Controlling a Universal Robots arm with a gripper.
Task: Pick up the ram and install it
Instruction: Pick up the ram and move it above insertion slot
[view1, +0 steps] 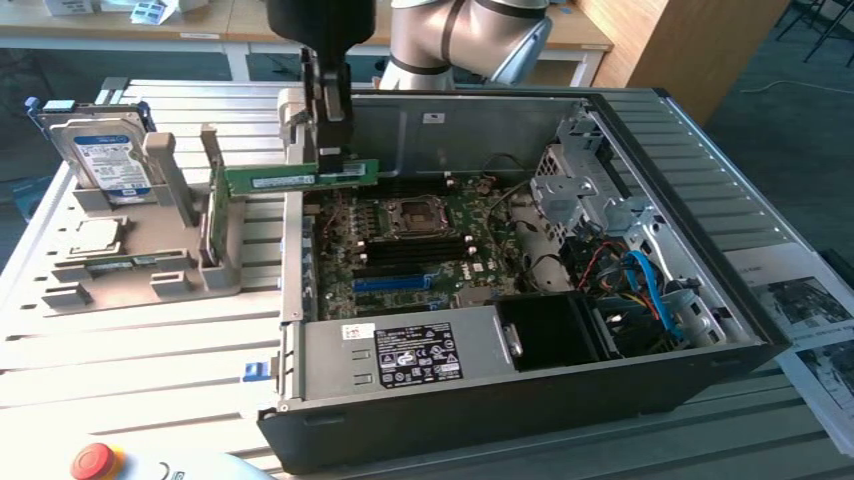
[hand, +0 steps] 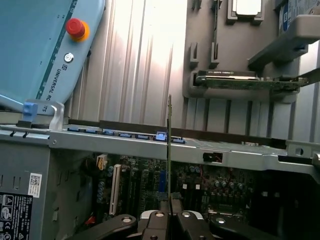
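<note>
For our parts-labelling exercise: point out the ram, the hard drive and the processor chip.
ram (view1: 274, 181): exterior view, bare green board.
hard drive (view1: 112, 160): exterior view, its blue-white label.
processor chip (view1: 91, 237): exterior view, its silver top.

Teach pendant (hand: 40, 50) — "UNIVERSAL R…" legible along edge.
</note>
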